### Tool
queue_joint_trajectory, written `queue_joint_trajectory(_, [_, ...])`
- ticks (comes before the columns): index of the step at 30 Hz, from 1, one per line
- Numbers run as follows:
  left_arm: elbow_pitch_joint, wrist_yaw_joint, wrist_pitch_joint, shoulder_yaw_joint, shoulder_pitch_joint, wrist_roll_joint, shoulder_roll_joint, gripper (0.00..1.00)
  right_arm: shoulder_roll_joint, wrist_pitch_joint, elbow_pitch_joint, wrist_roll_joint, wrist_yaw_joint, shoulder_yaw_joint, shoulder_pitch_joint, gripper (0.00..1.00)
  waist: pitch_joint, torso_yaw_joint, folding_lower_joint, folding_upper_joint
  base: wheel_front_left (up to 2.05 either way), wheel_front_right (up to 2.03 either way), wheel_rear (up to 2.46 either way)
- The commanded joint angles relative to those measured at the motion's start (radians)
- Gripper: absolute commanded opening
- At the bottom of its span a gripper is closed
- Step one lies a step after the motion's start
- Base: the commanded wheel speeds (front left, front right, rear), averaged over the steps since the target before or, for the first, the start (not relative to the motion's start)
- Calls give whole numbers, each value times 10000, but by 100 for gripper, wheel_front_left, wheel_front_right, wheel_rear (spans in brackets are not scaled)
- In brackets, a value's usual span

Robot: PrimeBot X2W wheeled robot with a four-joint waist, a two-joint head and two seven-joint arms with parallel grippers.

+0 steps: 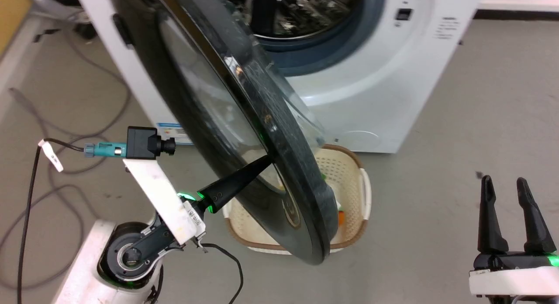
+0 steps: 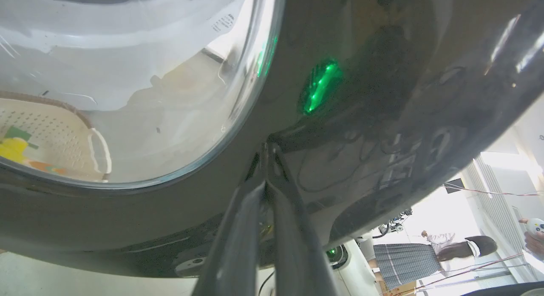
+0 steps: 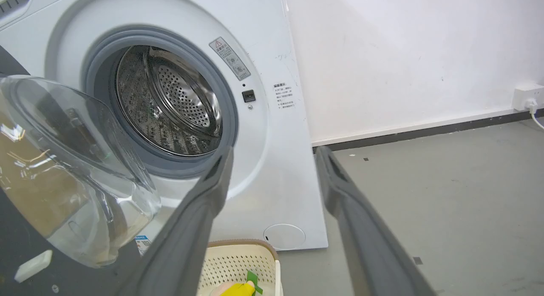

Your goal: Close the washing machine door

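Where left fingers (image 1: 238, 180) end, the door (image 1: 205, 98) touches.

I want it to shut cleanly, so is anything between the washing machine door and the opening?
Nothing visible sits in the drum opening. A cream laundry basket stands on the floor under the open washing machine door, probably too low to catch it.

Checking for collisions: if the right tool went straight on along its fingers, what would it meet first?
Most likely the washing machine, on its white front panel right of the drum. Nothing seems to lie between it and the right tool, though depth is unclear; the basket sits below that line.
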Motion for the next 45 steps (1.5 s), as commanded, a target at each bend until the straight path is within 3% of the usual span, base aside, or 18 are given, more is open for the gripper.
queue_joint_trajectory(1, [73,-48,-143,-44,-153,-3,-38,0,13,-42,-9,95,8,14,-128,100,76,-385,0,0,0,0,0])
queue_joint_trajectory(8, [98,-48,-1632,-589,53,1472,613,0,13,-42,-1,152,8,-19,-17,100,-45,-658,0,0,0,0,0])
queue_joint_trajectory(12, [356,-48,-3738,-1023,198,3597,1367,0,13,-42,40,157,8,-70,171,100,-326,-530,0,0,0,0,0])
queue_joint_trajectory(15, [1141,-43,-5659,-1082,336,5306,1632,0,13,-42,36,158,8,-104,297,100,-532,-362,0,0,0,0,0])
queue_joint_trajectory(17, [1708,358,-6790,-1154,326,6734,1732,0,13,-42,28,122,8,-81,357,100,-631,-255,0,0,0,0,0])
queue_joint_trajectory(19, [2126,1042,-7872,-954,347,7507,1452,0,13,-42,22,99,8,-87,390,100,-711,-165,0,0,0,0,0])
queue_joint_trajectory(23, [2420,2041,-8468,-438,499,8592,964,0,13,-42,-25,47,8,-98,446,100,-860,-29,0,0,0,0,0])
queue_joint_trajectory(24, [2424,2297,-8494,-304,589,8936,899,20,13,-42,-43,16,8,-79,469,100,-895,-9,0,0,0,0,0])
queue_joint_trajectory(25, [2318,2545,-8503,-152,653,9387,848,100,13,-42,-59,-5,8,-70,489,100,-914,6,0,0,0,0,0])
queue_joint_trajectory(28, [1942,3004,-8510,331,1121,10355,460,100,13,-42,-94,-73,8,-18,539,100,-989,9,0,0,0,0,0])
queue_joint_trajectory(31, [1592,3107,-8512,724,1677,11067,44,100,13,-42,-109,-120,8,19,599,100,-1073,-8,0,0,0,0,0])
queue_joint_trajectory(37, [1845,2627,-8513,1455,2473,11839,-836,100,13,-42,-86,-435,8,179,744,100,-1203,-65,0,0,0,0,0])
queue_joint_trajectory(45, [2142,1992,-8514,2338,2763,12821,-1543,100,13,-42,-74,-595,8,208,887,100,-1285,-66,0,0,0,0,0])
